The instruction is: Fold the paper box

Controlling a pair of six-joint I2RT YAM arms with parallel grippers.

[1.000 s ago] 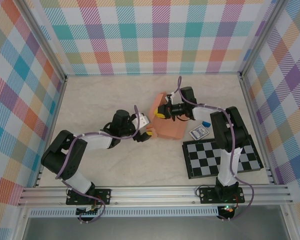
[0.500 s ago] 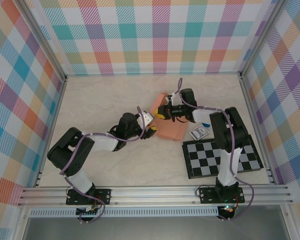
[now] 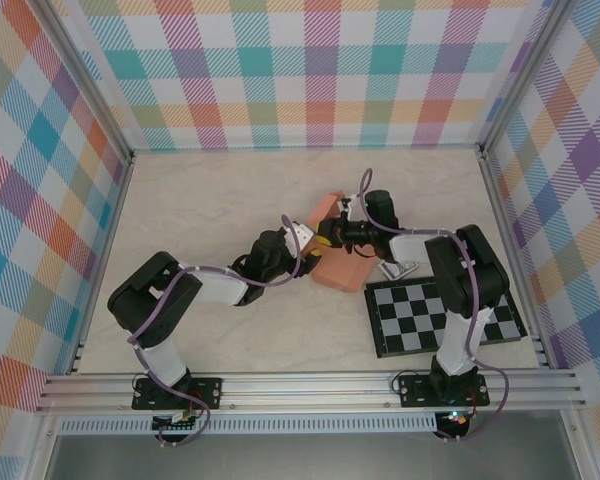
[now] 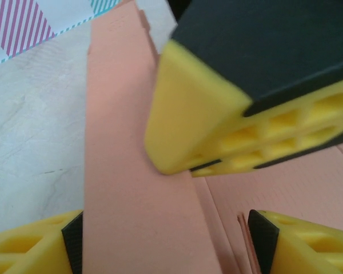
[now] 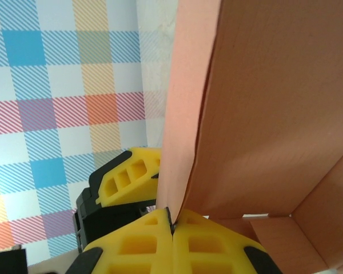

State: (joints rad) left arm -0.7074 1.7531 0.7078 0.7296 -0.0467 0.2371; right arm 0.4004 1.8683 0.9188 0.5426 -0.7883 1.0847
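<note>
**Top external view: two arms meet at a half-raised box**

Nearest the arm bases, a black-and-white checkered board [image 3: 410,320] lies flat on the right of the pale marbled table [image 3: 200,200], with nothing on it. Just beyond it, near the table's middle, stands the salmon-orange thin-card paper box [image 3: 342,270]. It is partly erected, with walls up and a flap rising at its far left corner. Both arms reach in to it from opposite sides.

The left gripper [image 3: 310,254] comes in at the box's left side. In the left wrist view its yellow fingers [image 4: 28,248] stand apart, straddling a long upright panel of the box [image 4: 131,188]. The panel's left edge lies against one finger and a gap shows at the other, so nothing is clamped. The stance looks suited to catching or pressing the panel rather than carrying it.

The right gripper [image 3: 330,238] sits over the box's far left edge. In the right wrist view its pads [image 5: 131,251] are pressed together with the card's seam pinched between them. That grip likely keeps the wall upright and the crease steady while the other arm works.

Farthest back, the plaid wall [image 3: 320,70] closes off the workspace.
</note>
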